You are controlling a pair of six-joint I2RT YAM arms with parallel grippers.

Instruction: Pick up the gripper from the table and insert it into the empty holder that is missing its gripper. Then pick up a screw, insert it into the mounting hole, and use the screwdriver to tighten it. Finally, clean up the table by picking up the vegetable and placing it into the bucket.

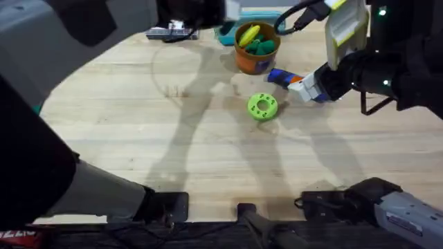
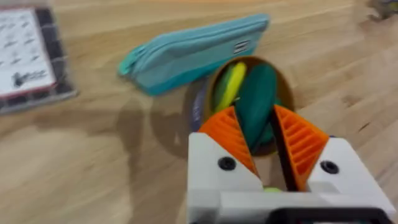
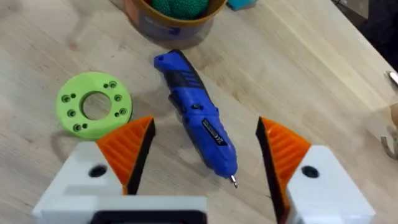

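Right gripper [image 3: 205,155] spread over glossy blue screwdriver [image 3: 198,116], left gripper [image 2: 264,146] holding dark green vegetable above round orange bucket [image 2: 283,87]

Right gripper [image 3: 205,155] w/ orange ribbed pads spread wide apart. Between them a blue screwdriver [image 3: 198,118] lies flat on the wooden table [image 3: 311,68]. Green ring w/ holes [image 3: 94,104] beside it; orange bucket [image 3: 174,18] near.

Our left arm rises close under the overhead camera and reaches toward the worktop's far edge; its end effector [image 2: 267,146] points downward with the orange ribbed pads [image 2: 227,134] a narrow gap apart. Our right end effector [image 3: 205,155] (near the worktop's right edge) hangs low, its fingers [image 3: 127,146] spread wide.
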